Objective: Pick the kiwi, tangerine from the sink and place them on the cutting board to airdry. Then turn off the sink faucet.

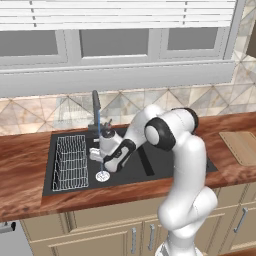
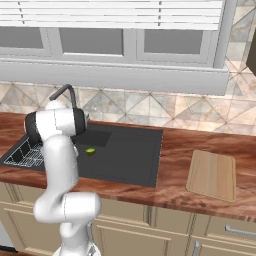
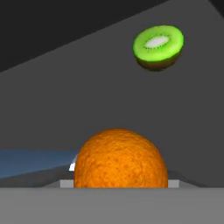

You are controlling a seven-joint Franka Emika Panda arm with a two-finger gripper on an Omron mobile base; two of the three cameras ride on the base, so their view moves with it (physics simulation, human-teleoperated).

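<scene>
Now your gripper [image 1: 101, 159] is down in the sink [image 1: 160, 165], clamped on the tangerine [image 3: 120, 158]; the kiwi [image 3: 158, 46] (cut face up) lies apart on the basin floor.

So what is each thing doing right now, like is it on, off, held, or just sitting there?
tangerine: right at the gripper, seems held, low in the sink
kiwi: cut half, lying loose on the sink floor, face showing
sink faucet: on, a thin blue stream runs down
cutting board: flat on the counter, nothing on it
gripper: down in the sink, seems closed on the tangerine
wire rack: sitting in the sink
</scene>
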